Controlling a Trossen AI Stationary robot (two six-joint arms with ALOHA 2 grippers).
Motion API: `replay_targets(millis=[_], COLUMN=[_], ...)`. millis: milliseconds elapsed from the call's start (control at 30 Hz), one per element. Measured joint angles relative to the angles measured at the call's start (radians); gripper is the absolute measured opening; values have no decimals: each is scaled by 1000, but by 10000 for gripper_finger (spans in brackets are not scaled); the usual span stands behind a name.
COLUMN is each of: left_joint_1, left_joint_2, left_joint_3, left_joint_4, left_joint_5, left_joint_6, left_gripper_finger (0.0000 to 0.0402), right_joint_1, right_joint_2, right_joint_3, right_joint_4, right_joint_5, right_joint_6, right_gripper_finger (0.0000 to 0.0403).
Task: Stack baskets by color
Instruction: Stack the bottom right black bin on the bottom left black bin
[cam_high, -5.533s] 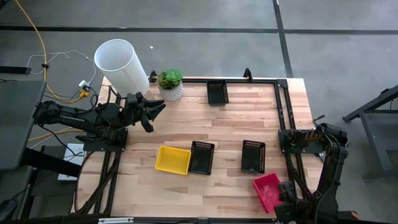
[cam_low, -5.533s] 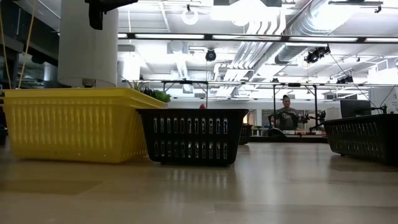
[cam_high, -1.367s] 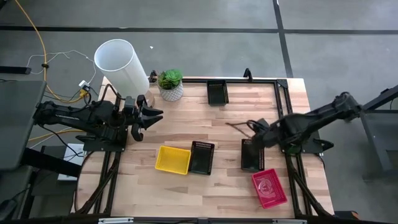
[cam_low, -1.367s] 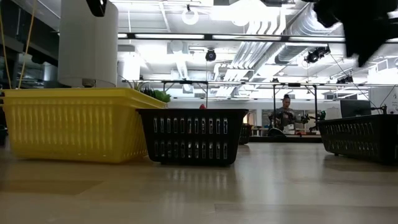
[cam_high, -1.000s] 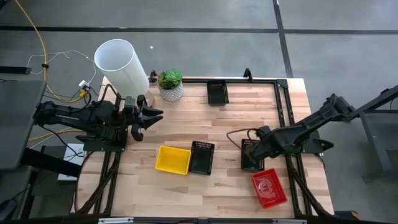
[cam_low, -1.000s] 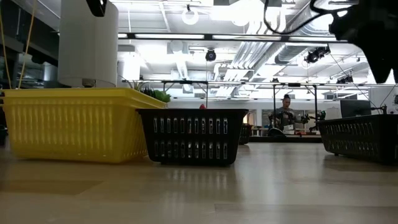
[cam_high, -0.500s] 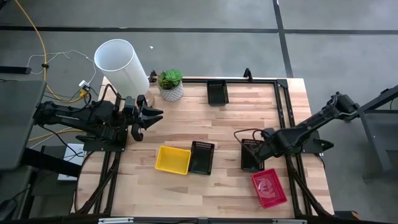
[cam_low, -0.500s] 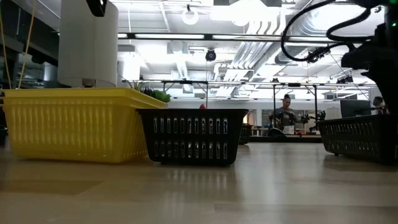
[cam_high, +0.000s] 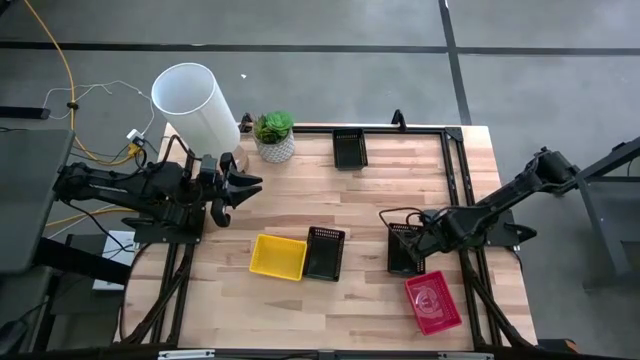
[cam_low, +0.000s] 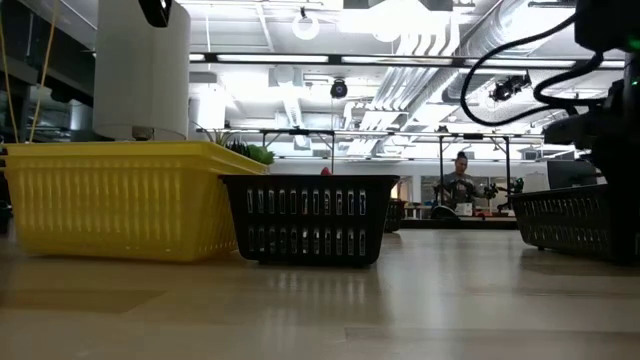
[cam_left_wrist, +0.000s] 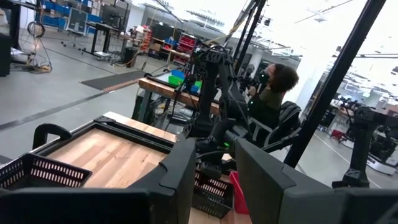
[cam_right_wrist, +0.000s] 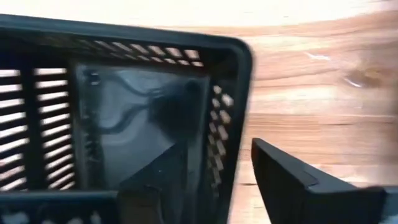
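- The right gripper (cam_high: 418, 240) hangs right over the black basket (cam_high: 406, 250) at the right side of the table, fingers spread, one on each side of the basket's side wall; nothing is pinched yet.
- That straddle only shows from the right wrist: one finger (cam_right_wrist: 155, 180) stands inside the black basket (cam_right_wrist: 124, 112), the other finger (cam_right_wrist: 298, 180) outside over bare wood. From above the arm covers all of it.
- I'd judge the basket light and fairly stiff, thin perforated plastic. The wall under the gripper is the natural place to pinch; the smooth rim could slip or the basket tip if lifted by one edge.
- Just beside the gripper, nearer the table's front edge, lies the red basket (cam_high: 432, 301); well off to its side stand a second black basket (cam_high: 325, 252) touching the yellow basket (cam_high: 278, 256).
- The left gripper (cam_high: 232, 182) waits far across the table, fingers parted, holding nothing.
- Only the table-height camera shows how shallow the yellow basket (cam_low: 120, 200) is.
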Motion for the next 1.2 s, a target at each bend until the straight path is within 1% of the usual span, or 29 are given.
replay_targets(millis=[67,133,300,333,433,500,600,667,767,900,1067,1133,1200], left_joint_1=[0,0,0,0,0,0,0,0,0,0,0,0,0], left_joint_2=[0,0,0,0,0,0,0,0,0,0,-7,-13,-16], left_joint_3=[0,0,0,0,0,0,0,0,0,0,0,-1,-1], left_joint_4=[0,0,0,0,0,0,0,0,0,-1,-1,-7,-1], left_joint_5=[-5,-13,-20,-21,-22,-22,-22,-22,-22,-22,-22,-22,-22], left_joint_6=[0,0,5,5,4,6,7,7,2,17,61,63,66], left_gripper_finger=[103,103,103,103,103,103,103,103,103,103,103,103,103], right_joint_1=[0,0,0,-1,-16,-33,-60,-77,-104,-120,-110,-106,-106], right_joint_2=[0,0,0,0,-2,-9,-16,-16,-6,61,255,346,432], right_joint_3=[-4,-3,33,48,117,181,301,381,483,571,647,699,766], right_joint_4=[-5,-9,-59,-87,-207,-289,-362,-377,-330,-168,61,102,91], right_joint_5=[-2,0,25,36,62,107,219,302,398,421,410,401,388], right_joint_6=[0,-2,-42,-57,-77,-113,-160,-206,-273,-349,-310,-277,-240], right_gripper_finger=[148,121,20,10,13,5,4,2,2,1,1,1,1])
